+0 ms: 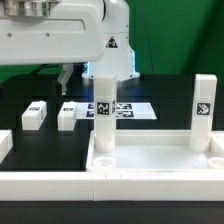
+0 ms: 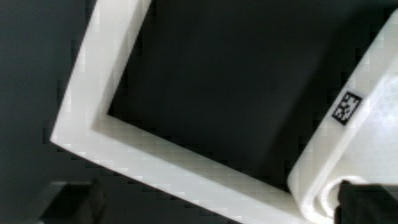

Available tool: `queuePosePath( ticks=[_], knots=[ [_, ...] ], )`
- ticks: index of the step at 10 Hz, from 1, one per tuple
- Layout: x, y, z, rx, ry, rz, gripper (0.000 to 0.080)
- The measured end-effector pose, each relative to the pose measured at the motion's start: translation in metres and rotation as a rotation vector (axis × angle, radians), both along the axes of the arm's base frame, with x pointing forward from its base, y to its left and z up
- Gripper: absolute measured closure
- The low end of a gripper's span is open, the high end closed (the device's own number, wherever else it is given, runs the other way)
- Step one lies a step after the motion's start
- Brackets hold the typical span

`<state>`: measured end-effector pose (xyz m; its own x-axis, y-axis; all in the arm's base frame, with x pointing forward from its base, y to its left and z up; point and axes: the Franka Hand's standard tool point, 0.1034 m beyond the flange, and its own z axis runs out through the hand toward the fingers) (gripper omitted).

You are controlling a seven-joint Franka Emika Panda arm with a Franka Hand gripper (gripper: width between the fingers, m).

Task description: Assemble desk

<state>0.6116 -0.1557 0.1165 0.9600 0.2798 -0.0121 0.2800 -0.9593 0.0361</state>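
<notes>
We see the large white plastic rectangular desk top [image 1: 160, 162] with its raised rim lying flat on the black table [image 1: 55, 142], at the front, toward the exterior view's right. Its two near corner sockets show as round and unfilled. Two tagged white block legs stand upright at its far corners: the left upright leg [image 1: 103, 112] and the right upright leg [image 1: 204, 112]. We cannot tell whether they are fully seated. Two more white tagged blocks lie on the table on the exterior view's left, well apart from the desk top and just beside each other: the outer loose leg [image 1: 34, 116] and the inner loose leg [image 1: 67, 116]. The thin flat white marker board [image 1: 135, 109] lies behind the left upright leg, partly hidden by it. A long white rail-like border [image 1: 40, 185] runs along the front edge. The white arm's two-finger gripper [image 1: 67, 76] hangs above the table in front of the loose legs, touching no part. In the wrist view the dark fingertips [image 2: 71, 207] sit far apart at the frame edge with nothing clamped between them, so the jaws are spread and empty. The same view shows a white angled rim [image 2: 107, 120] around a dark surface, with a tagged white piece [image 2: 347, 105] beside it. We cannot tell which parts these are.
</notes>
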Motion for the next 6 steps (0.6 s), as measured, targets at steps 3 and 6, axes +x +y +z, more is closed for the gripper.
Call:
queuePosePath(
  ticks=[3,6],
  knots=[
    [-0.036,-0.030,-0.015,0.079,0.096,-0.316,0.0150],
    [-0.056,-0.031,-0.024,0.117,0.258,-0.456,0.0150]
  ],
)
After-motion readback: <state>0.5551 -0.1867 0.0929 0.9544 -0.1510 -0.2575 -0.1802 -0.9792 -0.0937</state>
